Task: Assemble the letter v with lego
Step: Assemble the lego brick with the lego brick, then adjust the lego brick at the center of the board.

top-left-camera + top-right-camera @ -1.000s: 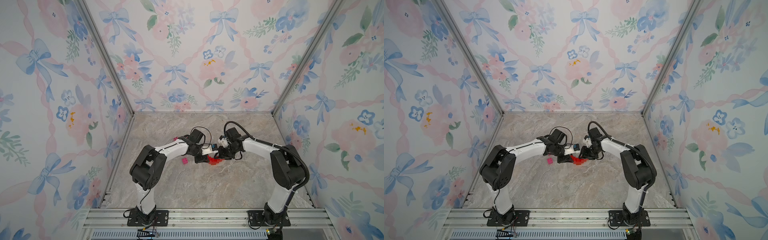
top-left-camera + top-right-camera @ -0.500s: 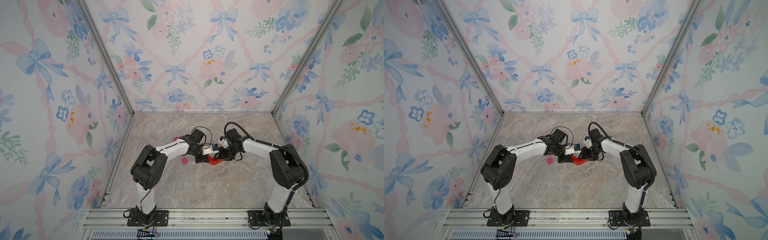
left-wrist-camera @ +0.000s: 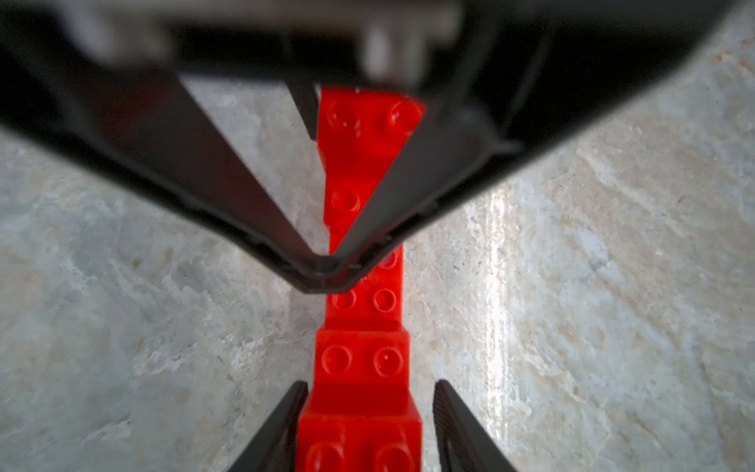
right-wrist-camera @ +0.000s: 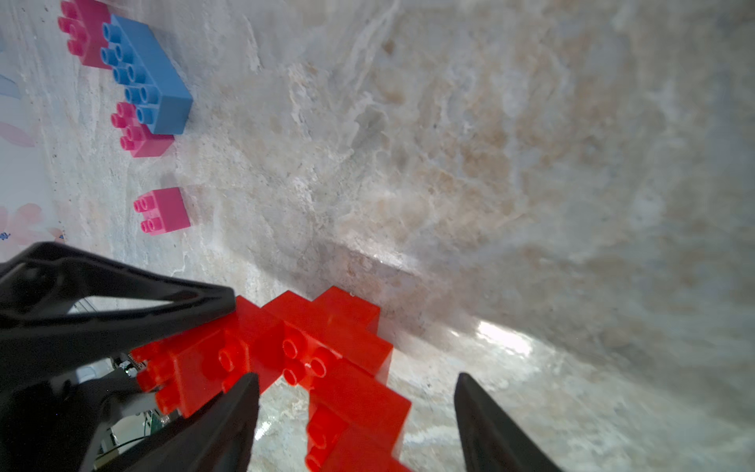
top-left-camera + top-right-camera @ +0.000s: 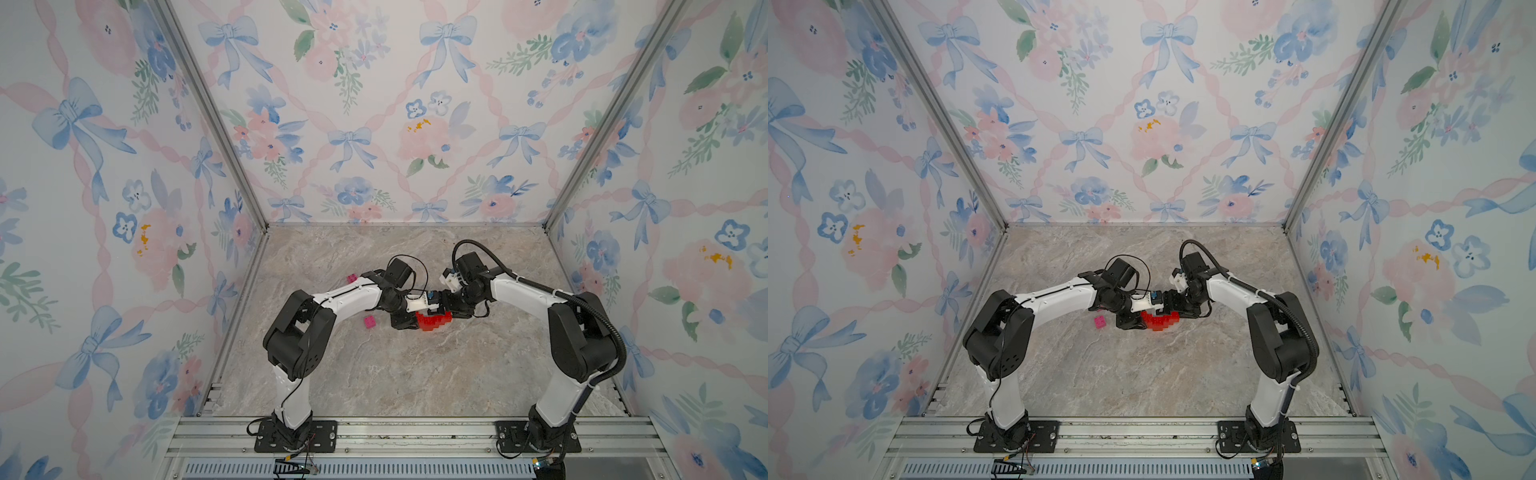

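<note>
The red lego (image 5: 432, 321) (image 5: 1158, 321) is a stepped piece of several joined bricks, low on the marble table between both grippers. In the right wrist view its two stepped arms (image 4: 327, 339) meet in a V. My left gripper (image 3: 367, 425) straddles one end of the red lego (image 3: 361, 367), open, with a gap beside one finger (image 3: 453, 425). My right gripper (image 4: 359, 408) stands wide open around the other arm, both fingers clear of it. In both top views the grippers (image 5: 409, 322) (image 5: 451, 309) face each other over the piece.
A loose pink brick (image 5: 368, 322) (image 5: 1099, 322) (image 4: 163, 210) lies just left of the left gripper. Farther back left, a longer blue brick (image 4: 147, 77) sits with two pink bricks (image 4: 88, 32) (image 4: 141, 135). Floral walls enclose the table (image 5: 374, 374) on three sides.
Both grippers have spread their jaws off the red lego they were shut on. The arms and the red piece have barely moved.
</note>
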`<state>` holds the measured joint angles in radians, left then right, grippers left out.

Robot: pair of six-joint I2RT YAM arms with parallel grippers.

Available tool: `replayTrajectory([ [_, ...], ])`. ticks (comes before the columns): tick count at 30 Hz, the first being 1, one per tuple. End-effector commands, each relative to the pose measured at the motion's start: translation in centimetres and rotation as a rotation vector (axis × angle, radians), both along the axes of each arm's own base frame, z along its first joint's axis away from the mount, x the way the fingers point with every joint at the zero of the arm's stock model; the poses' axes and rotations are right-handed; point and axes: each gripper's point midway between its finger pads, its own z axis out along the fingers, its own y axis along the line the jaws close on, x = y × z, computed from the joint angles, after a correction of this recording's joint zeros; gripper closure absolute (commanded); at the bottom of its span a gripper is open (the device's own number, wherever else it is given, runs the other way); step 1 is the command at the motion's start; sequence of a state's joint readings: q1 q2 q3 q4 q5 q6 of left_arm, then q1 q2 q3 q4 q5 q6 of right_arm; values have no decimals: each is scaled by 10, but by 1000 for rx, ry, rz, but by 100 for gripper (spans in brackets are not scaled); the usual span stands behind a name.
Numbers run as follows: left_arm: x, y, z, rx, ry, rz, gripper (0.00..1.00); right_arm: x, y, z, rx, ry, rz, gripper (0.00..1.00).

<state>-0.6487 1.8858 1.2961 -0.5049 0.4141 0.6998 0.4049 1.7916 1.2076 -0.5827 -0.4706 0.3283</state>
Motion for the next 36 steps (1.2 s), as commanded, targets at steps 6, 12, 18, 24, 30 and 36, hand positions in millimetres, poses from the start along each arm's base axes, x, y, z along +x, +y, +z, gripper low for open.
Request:
replayTrajectory([
  [6, -3, -7, 35, -66, -20, -31, 26, -2, -25, 40, -52, -44, 36, 23],
  [12, 14, -5, 104, -191, -59, 111, 8, -6, -44, 73, -224, -274, 397, 16],
  [18, 8, 12, 163, -411, 91, 334, 2, 1, -24, 75, -313, -467, 846, 18],
  [24, 38, 89, 198, -511, -61, 840, 2, -9, 9, 61, -298, -488, 1084, 19],
  [30, 33, 141, 215, -639, -106, 985, 3, -21, 26, 28, -321, -465, 1194, 24],
  [36, 30, 162, 222, -665, -148, 1023, 6, -26, 34, 8, -306, -442, 1225, 30],
])
